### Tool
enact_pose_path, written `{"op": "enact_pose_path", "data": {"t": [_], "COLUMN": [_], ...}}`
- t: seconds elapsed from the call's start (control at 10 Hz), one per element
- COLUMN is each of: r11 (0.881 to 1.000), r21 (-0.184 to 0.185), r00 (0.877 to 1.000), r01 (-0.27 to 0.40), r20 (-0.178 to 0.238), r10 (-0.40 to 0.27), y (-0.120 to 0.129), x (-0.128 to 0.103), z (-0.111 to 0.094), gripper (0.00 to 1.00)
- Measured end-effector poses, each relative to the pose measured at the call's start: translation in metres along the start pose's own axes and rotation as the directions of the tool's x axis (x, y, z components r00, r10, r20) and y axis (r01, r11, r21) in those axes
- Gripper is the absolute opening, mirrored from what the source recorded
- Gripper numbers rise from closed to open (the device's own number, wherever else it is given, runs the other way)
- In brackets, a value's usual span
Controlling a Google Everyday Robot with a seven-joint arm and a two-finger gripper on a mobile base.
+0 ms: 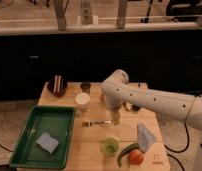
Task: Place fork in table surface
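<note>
1 fork (96, 123) flat on table surface (89, 146), 1 tool (115, 119) at its end, grip can't tell, 1 tray (56, 122)

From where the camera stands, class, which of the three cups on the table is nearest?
The green cup, in front of the fork and the gripper at one end of it; the white cup and the dark cup stand farther back.
</note>
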Motion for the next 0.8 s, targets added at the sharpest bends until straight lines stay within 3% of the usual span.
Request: {"op": "enact_pose_path", "data": {"t": [0.8], "r11": [1.0], "r21": [-0.016], "r00": [0.998], "r01": [0.01], "r20": [0.062], "r10": [-0.009], "y": [-0.012], "x": [-0.039], "z": [0.038], "gripper": [0.8]}}
